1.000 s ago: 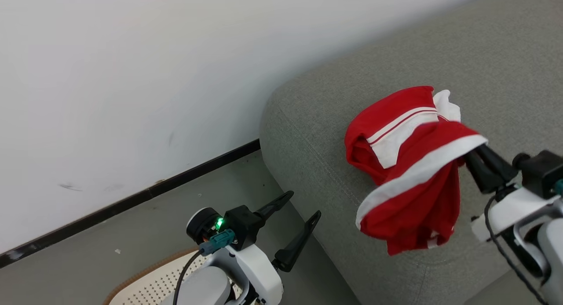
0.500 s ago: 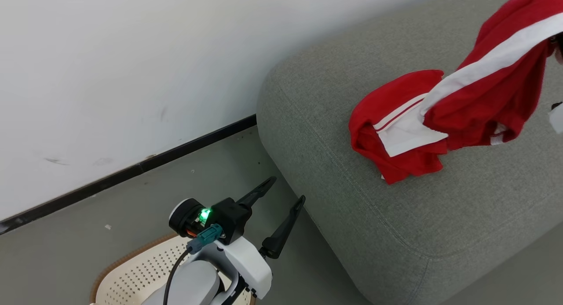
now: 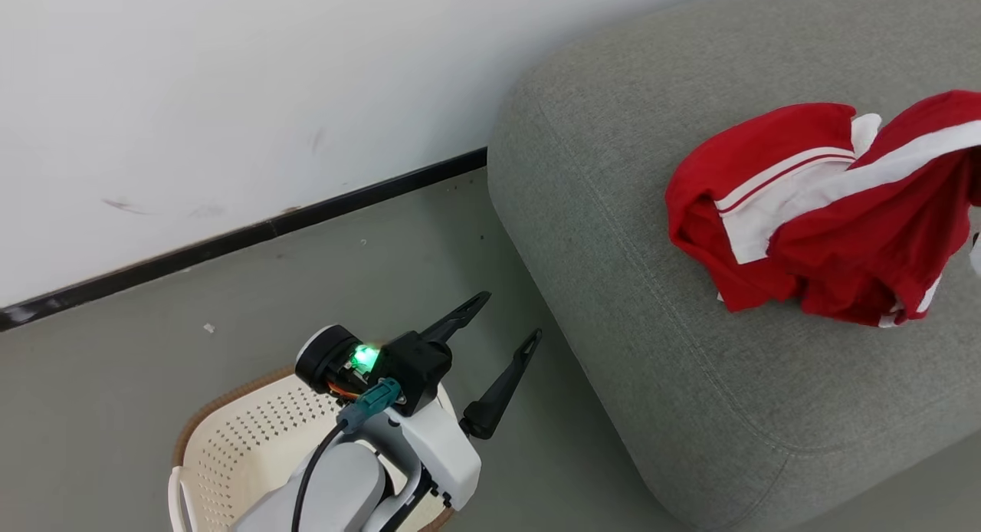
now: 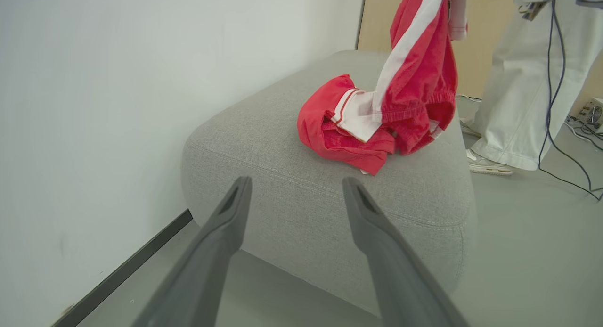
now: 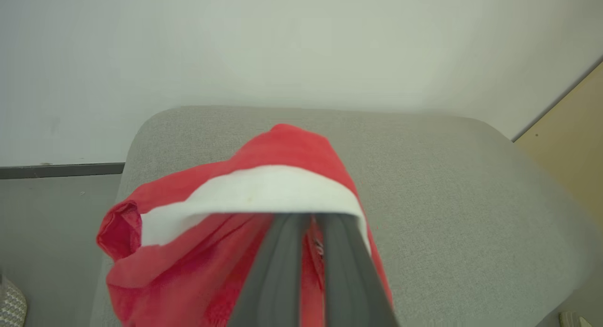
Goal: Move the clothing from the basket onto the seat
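Head view, two garments [image 3: 747, 202], one seat [image 3: 613, 172]

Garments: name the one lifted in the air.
The broad-striped garment, hanging from the shut jaws of the right gripper; the other garment lies crumpled on the seat.

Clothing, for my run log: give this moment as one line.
left gripper: open, empty | right gripper: shut on clothing | seat: another red piece lies on it | basket: on floor
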Controlling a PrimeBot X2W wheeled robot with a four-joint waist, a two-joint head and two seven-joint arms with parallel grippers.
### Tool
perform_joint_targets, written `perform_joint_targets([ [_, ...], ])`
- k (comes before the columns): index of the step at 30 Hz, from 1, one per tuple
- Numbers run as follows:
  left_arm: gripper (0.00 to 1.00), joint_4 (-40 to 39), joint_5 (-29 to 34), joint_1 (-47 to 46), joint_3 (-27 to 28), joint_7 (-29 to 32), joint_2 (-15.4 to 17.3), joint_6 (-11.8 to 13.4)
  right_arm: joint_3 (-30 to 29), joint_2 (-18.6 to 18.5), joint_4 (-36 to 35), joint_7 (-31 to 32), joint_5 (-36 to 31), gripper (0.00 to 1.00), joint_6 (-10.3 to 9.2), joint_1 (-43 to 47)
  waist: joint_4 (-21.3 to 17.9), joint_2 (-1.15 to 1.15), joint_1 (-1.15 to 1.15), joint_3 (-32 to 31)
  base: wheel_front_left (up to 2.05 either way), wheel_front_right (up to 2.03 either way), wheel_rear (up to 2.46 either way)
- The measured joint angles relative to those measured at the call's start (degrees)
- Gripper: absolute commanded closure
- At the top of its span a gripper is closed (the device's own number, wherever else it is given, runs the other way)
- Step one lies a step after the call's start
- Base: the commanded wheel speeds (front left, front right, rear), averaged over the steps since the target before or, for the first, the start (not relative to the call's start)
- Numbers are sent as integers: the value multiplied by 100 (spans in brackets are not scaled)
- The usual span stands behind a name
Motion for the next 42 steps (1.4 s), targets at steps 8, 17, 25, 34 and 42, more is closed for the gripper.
perform_joint_targets([
  [8, 0, -233, 122, -179, -57, 237, 79, 1, 226, 183, 651, 203, 7, 100, 0, -337, 277, 0, 0, 337, 0, 0, 0],
  [17, 0, -407, 211, -365, -96, 348, 113, -1, 597, 399, 1029, 294, 120, 100, 0, -497, 552, 0, 0, 682, 0, 0, 0],
  [25, 0, -491, 213, -558, -102, 387, 107, -29, 892, 270, 1122, 334, 332, 100, 0, -499, 709, 0, 0, 941, 0, 0, 0],
  [34, 0, -480, 222, -653, -16, 385, 198, -59, 1181, 311, 1087, 86, 510, 42, 0, -588, 569, 0, 0, 1092, 0, 0, 0],
  [42, 0, -386, 216, -653, -19, 335, 192, -110, 1384, 248, 1059, -182, 721, 0, 0, -547, 376, 0, 0, 1018, 0, 0, 0],
])
